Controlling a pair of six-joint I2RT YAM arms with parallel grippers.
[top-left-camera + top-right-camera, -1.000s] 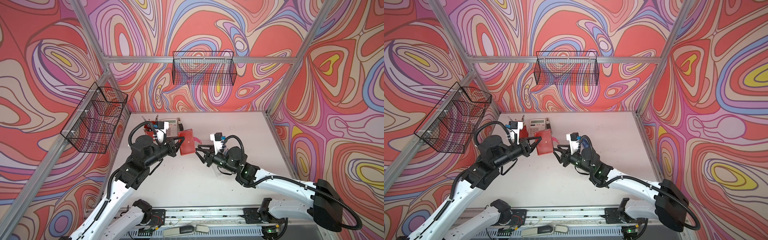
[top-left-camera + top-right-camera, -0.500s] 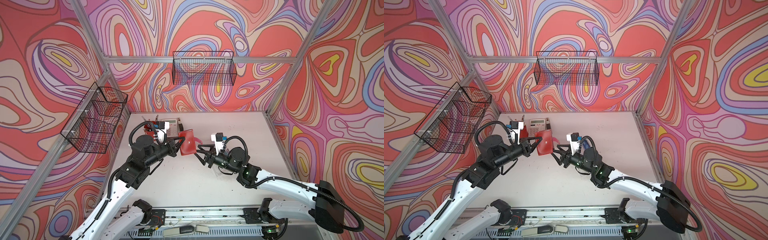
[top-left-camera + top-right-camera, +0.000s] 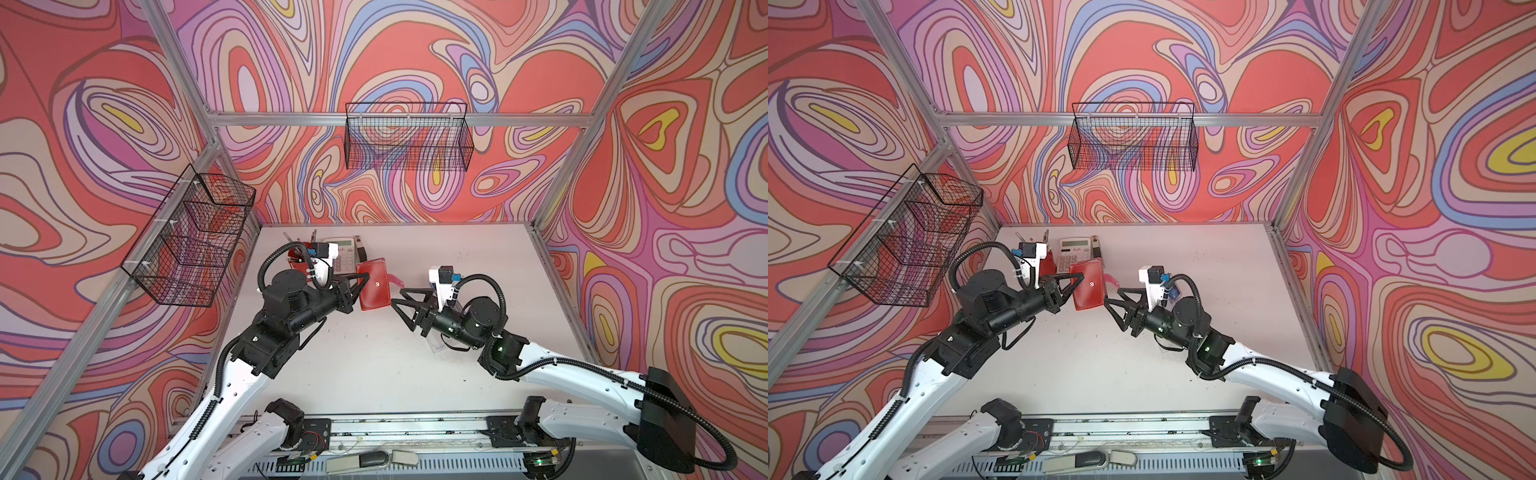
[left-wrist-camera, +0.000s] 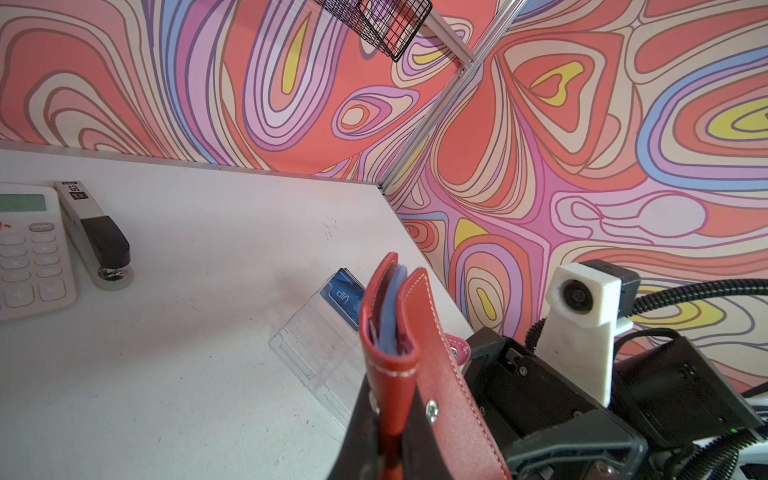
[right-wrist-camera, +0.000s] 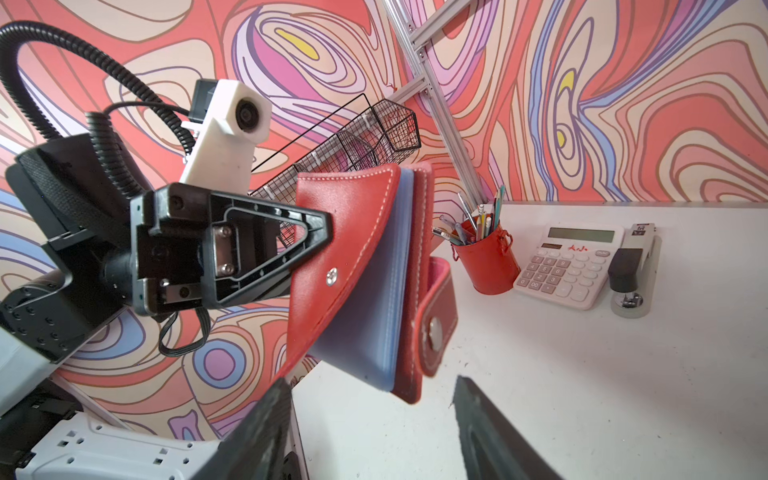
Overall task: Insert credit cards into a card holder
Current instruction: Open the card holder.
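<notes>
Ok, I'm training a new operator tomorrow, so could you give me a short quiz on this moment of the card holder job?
1. True or false: the right gripper is shut on a credit card.
2. What holds the red card holder off the table? A) the left gripper B) the right gripper C) neither, it lies flat
3. Short answer: where does the blue VIP card sit?

Key: 1 false, it is open and empty. 2 A. 3 In the clear stand on the table.
</notes>
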